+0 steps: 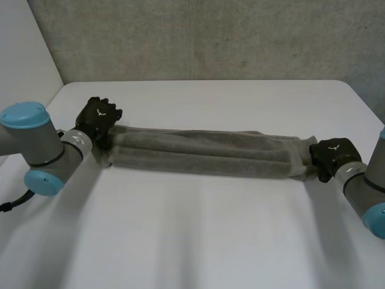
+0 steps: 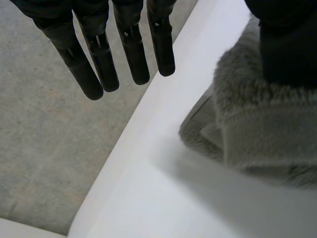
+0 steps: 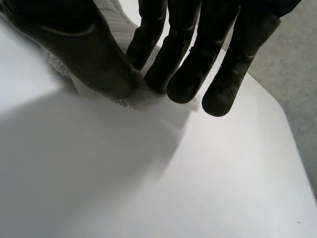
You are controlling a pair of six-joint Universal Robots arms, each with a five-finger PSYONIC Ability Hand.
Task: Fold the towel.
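Observation:
A grey towel [image 1: 204, 154], folded into a long narrow strip, lies across the white table [image 1: 192, 235] from left to right. My left hand [image 1: 99, 116] is at the strip's left end. In the left wrist view its fingers [image 2: 94, 59] stretch straight out past the table's edge, off the towel [image 2: 262, 129], while its thumb [image 2: 287, 44] rests on the cloth. My right hand [image 1: 332, 155] is at the strip's right end. There its thumb [image 3: 84, 49] and fingers [image 3: 183, 54] are curled together, pinching the towel's [image 3: 136, 96] end edge on the table.
The table's far edge [image 1: 204, 81] runs well behind the towel, with grey carpet [image 1: 198, 36] beyond it. A broad bare stretch of table lies in front of the strip. My left arm [image 1: 36, 147] rests low at the table's left side.

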